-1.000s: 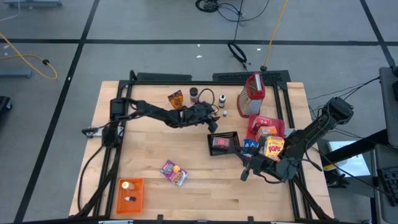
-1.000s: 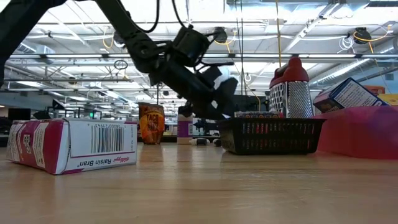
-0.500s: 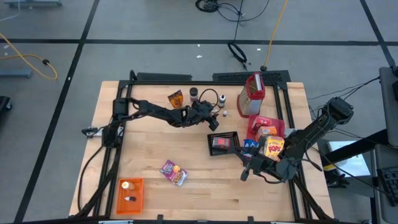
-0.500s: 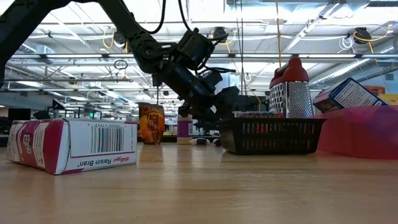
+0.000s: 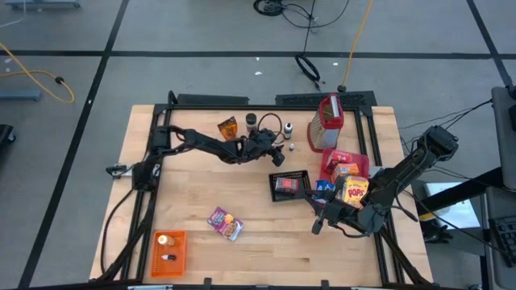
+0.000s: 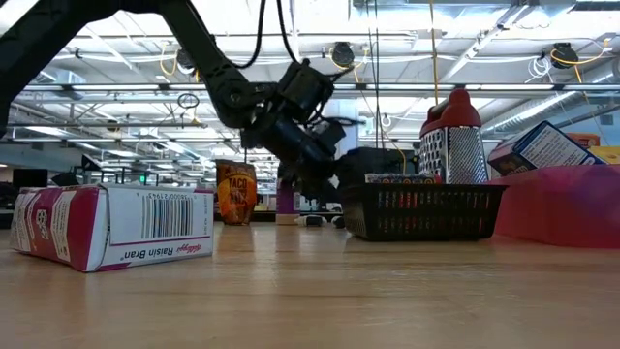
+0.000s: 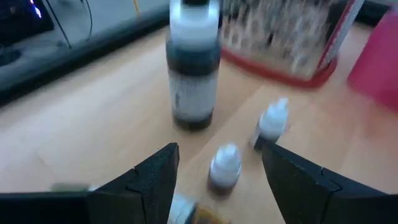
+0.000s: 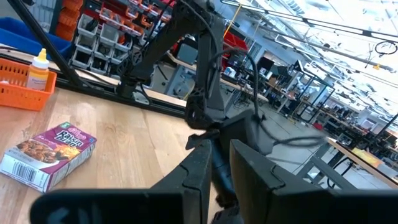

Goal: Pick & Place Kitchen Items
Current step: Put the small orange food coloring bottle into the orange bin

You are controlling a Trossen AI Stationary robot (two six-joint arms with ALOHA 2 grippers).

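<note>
My left gripper (image 5: pixel 278 155) (image 7: pixel 221 180) is open at the far middle of the table, slanting down. A small white-capped bottle (image 7: pixel 225 167) (image 5: pixel 290 147) stands on the table just ahead of the gap between its fingers, untouched. A second small bottle (image 7: pixel 272 121) and a taller dark bottle (image 7: pixel 194 68) stand beyond it. My right gripper (image 5: pixel 318 227) (image 8: pixel 214 168) hangs shut and bare above the table's near right. A purple Raisin Bran box (image 5: pixel 224 223) lies flat on the table.
A grater (image 5: pixel 326 121) stands at the far right. Beside it a red tray (image 5: pixel 332 157) holds boxes, and a black mesh basket (image 5: pixel 290 184) holds a packet. A taco packet (image 5: pixel 228 127) stands far left of the bottles. An orange crate (image 5: pixel 169 251) sits near left.
My left gripper has sunk and tipped further down toward the small bottles at the far side, staying open. The right arm has kept still.
</note>
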